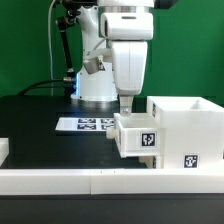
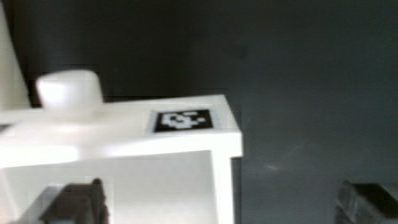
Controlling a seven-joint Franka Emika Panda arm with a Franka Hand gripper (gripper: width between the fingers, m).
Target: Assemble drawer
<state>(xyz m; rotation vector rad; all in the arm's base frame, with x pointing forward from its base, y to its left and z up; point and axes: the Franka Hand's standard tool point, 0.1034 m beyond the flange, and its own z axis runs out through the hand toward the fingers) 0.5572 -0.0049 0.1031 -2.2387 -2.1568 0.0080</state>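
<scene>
One robot arm (image 1: pixel 112 40) is present, carrying one gripper (image 1: pixel 127 107); two dark fingertips (image 2: pixel 71 203) show in the wrist view. One tall white shell (image 1: pixel 184 133) is counted, and one small tray (image 1: pixel 137 135) at its open side. One marker board (image 1: pixel 87 124) lies flat on the one black table (image 1: pixel 35 120), showing several tags whose exact number cannot be told. One long low white rail (image 1: pixel 60 180) runs along the front. Several square tags are visible on the furniture pieces, on the tray and on the shell.
</scene>
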